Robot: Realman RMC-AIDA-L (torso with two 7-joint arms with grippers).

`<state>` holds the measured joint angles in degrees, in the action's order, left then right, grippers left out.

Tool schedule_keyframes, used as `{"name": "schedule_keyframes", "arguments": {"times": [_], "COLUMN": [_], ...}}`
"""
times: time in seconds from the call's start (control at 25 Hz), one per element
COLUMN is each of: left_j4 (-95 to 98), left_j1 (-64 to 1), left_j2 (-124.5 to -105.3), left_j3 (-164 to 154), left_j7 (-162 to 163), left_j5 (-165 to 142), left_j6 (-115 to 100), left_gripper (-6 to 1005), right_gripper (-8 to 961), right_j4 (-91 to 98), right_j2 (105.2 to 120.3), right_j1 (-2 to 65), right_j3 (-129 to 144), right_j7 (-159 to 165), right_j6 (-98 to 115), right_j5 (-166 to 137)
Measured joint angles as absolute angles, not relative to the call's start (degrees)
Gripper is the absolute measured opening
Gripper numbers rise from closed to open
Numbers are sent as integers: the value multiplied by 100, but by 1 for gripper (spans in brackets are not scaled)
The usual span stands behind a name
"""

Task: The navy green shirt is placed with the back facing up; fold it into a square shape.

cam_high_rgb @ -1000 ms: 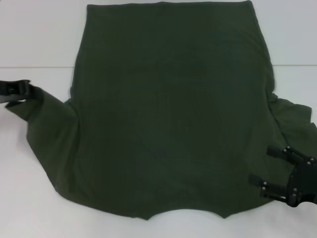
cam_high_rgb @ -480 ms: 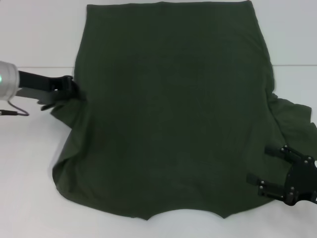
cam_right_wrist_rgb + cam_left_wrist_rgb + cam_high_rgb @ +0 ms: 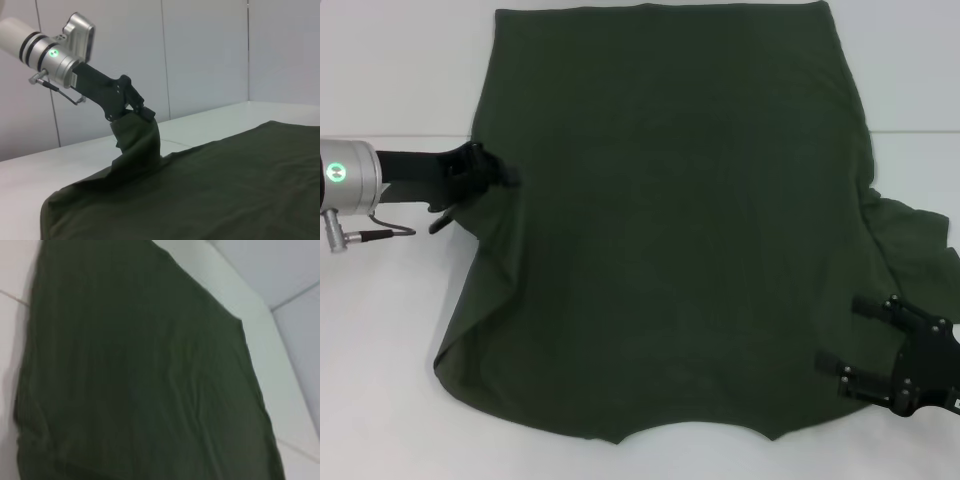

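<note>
The navy green shirt (image 3: 670,220) lies spread on the white table, plain side up, collar notch at the near edge. My left gripper (image 3: 488,172) is shut on the shirt's left sleeve and holds it lifted over the shirt's left edge. The right wrist view shows this gripper (image 3: 134,106) with the sleeve fabric hanging from it above the shirt (image 3: 225,180). My right gripper (image 3: 842,332) is open, its fingers over the shirt's near right edge, below the crumpled right sleeve (image 3: 917,245). The shirt (image 3: 140,380) fills most of the left wrist view.
The white table (image 3: 380,350) has bare surface to the left, at the near edge and at the far right. A thin seam line (image 3: 390,136) crosses the table. A grey cable (image 3: 370,232) loops below my left arm's wrist.
My left gripper has carried the left sleeve to the right, from beyond the shirt's left side to over its left edge. The right gripper has stayed in place.
</note>
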<state>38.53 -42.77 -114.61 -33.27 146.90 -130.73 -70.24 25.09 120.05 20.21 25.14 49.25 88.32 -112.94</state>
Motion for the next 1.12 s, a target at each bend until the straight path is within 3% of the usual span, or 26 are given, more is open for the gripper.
{"name": "schedule_keyframes", "arguments": {"times": [0.12, 0.56, 0.96, 1.12], "left_j4": [3739, 2962, 2935, 2935], "left_j1": [-4154, -3948, -4093, -4131], "left_j2": [-11513, -11635, -12174, -12230], "left_j3": [-3329, -3324, -3359, -3431], "left_j7": [14659, 13964, 13287, 13133], "left_j5": [-12787, -11774, -11453, -11475], "left_j6": [-6843, -6740, -6323, -6213], "left_gripper": [29, 541, 659, 659], "right_gripper": [946, 946, 946, 946], "right_j4": [2504, 2504, 2505, 2505], "right_j2": [12005, 12005, 12014, 12014], "right_j1": [2021, 2026, 2041, 2047], "right_j3": [2513, 2513, 2513, 2513], "right_j7": [4920, 4913, 4916, 4924], "right_j6": [8831, 8831, 8834, 8850], "right_j5": [-11294, -11294, -11294, -11289]}}
